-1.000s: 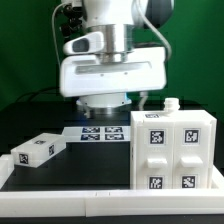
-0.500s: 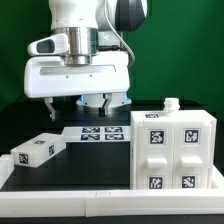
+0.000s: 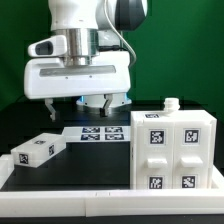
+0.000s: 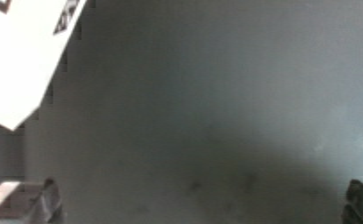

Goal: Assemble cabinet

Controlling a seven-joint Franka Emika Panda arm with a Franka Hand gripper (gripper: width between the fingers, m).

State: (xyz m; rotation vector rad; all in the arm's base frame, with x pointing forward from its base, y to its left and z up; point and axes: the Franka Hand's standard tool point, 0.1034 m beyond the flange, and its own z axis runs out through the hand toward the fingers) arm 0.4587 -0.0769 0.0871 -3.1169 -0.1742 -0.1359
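The cabinet (image 3: 173,150) is a large white box with black-and-white tags on its drawer fronts. It stands on the black table at the exterior view's right, with a small white knob (image 3: 170,103) on top. A loose white tagged block (image 3: 37,150) lies at the exterior view's left. My gripper (image 3: 103,102) hangs above the table behind the marker board (image 3: 100,133), left of the cabinet and clear of it. In the wrist view my gripper (image 4: 196,200) is open wide, with only bare dark table between the fingertips (image 4: 27,200). A white tagged surface (image 4: 21,60) shows at one corner; I cannot tell which piece it is.
A white rim (image 3: 100,205) runs along the table's front edge. A green backdrop stands behind the arm. The big white hand body (image 3: 78,75) hides part of the arm and backdrop behind it.
The hand has moved toward the exterior view's left over the last second, away from the cabinet. It has held still for the last half second. The parts have not moved.
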